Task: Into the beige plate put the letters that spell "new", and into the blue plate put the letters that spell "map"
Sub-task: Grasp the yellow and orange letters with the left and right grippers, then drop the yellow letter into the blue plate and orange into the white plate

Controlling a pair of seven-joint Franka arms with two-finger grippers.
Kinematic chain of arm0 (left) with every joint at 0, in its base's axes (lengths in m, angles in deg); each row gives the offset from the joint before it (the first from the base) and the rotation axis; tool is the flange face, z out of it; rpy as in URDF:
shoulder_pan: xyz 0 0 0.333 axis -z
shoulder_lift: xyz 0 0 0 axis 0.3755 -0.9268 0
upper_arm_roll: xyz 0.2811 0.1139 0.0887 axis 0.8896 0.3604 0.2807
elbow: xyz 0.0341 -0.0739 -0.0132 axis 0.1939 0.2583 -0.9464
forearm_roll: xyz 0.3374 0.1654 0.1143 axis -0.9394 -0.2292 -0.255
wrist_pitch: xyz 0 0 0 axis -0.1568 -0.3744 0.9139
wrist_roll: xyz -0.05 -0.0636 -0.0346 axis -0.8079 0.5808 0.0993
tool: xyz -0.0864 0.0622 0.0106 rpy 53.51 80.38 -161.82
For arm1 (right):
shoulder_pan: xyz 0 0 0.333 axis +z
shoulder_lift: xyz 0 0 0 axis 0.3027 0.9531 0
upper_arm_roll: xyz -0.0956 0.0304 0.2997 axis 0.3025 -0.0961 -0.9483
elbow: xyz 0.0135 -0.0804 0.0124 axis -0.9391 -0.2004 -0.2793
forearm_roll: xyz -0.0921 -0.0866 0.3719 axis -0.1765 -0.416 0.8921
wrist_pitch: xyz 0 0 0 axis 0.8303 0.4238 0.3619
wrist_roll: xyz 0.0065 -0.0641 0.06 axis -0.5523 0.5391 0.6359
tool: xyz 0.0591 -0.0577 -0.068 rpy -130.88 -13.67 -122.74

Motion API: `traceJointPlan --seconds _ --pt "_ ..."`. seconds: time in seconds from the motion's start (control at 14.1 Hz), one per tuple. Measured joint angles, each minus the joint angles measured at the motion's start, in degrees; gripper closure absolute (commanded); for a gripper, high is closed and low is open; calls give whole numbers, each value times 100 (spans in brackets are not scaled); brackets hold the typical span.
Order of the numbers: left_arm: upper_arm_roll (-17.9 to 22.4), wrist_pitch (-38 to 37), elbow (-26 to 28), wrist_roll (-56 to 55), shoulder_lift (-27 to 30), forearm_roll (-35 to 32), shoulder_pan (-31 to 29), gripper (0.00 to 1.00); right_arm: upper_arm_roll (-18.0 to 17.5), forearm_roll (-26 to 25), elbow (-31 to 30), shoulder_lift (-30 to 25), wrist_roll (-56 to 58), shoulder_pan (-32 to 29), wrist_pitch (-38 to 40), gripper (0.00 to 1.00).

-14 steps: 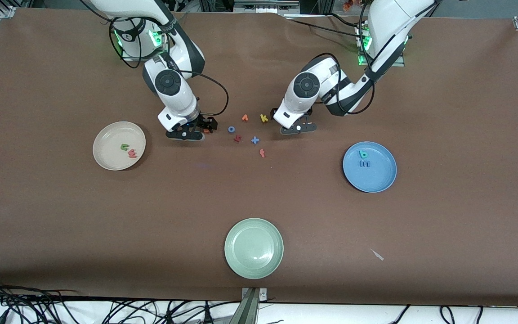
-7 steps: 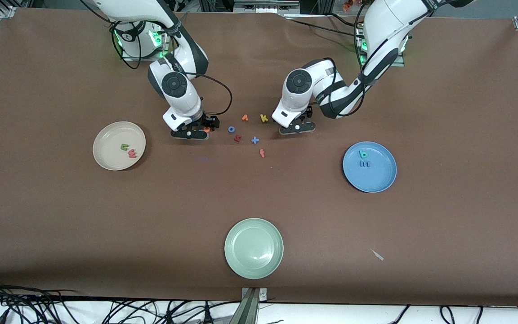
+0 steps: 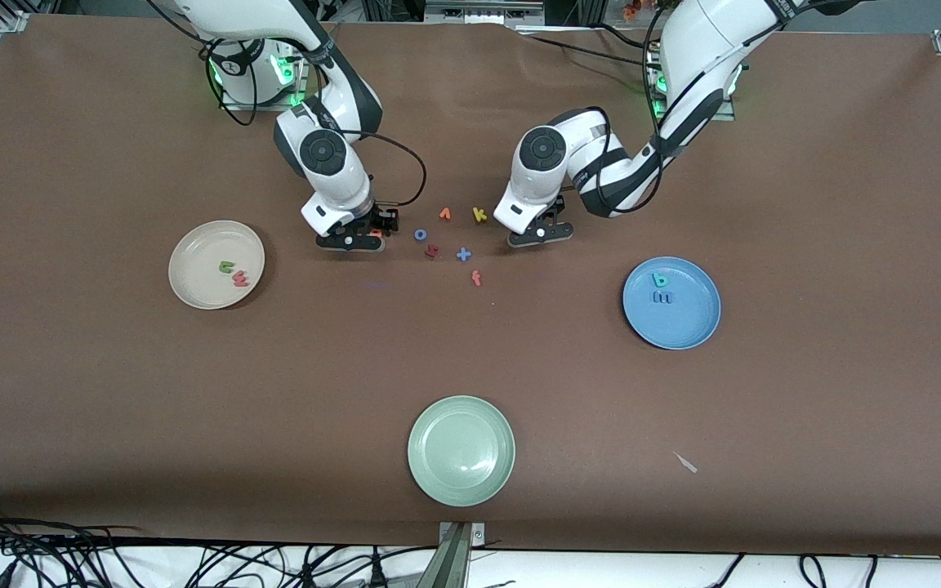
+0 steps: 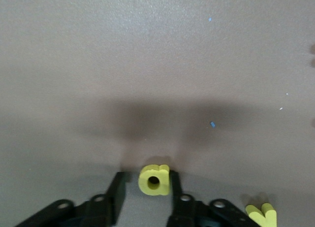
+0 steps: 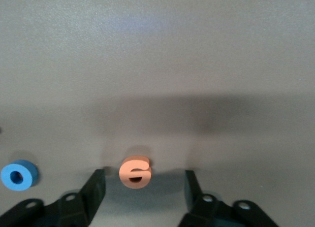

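Observation:
My right gripper (image 3: 350, 240) is down at the table, open, its fingers standing wide on both sides of the orange e (image 5: 135, 172) without touching it. My left gripper (image 3: 541, 233) is also low, open around the yellow looped letter (image 4: 154, 180). One finger touches that letter and a gap shows at the other. The front view hides it under the hand. The beige plate (image 3: 201, 245) holds the green n (image 3: 227, 265) and the pinkish-red w (image 3: 240, 281). In the blue plate (image 3: 683, 322) lie the teal letter (image 3: 660, 280) and the blue m (image 3: 662, 298).
Between the two grippers lie a blue o (image 3: 420, 234), an orange v (image 3: 444, 214), a yellow k (image 3: 479, 215), a red letter (image 3: 431, 251), a blue cross shape (image 3: 463, 255) and a red f (image 3: 476, 278). A pale green plate (image 3: 461, 450) sits nearest the front camera.
Both grippers' fingers have drawn closer together around their letters, the left much more. The right hand has shifted slightly toward the letter cluster.

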Motion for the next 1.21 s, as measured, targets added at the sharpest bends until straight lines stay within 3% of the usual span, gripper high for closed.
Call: traceJointPlan --seconds 0.14,0.28,0.57,0.85,1.21 --pt "0 2 -21 -5 -12 0 4 81 0 0 0 22 0 4 -33 44" --pt "0 1 -38 -13 -24 0 7 100 0 0 2 31 0 4 -66 47" --pt "2 -82 -130 -21 -18 -1 -17 100 0 0 2 49 0 7 -158 50" --pt "-21 -1629 -916 344 116 -5 -61 100 1 0 3 48 0 18 -185 58" --pt "-27 -3341 -2018 1589 217 -3 -333 100 3 -1 0 45 0 24 -231 72"
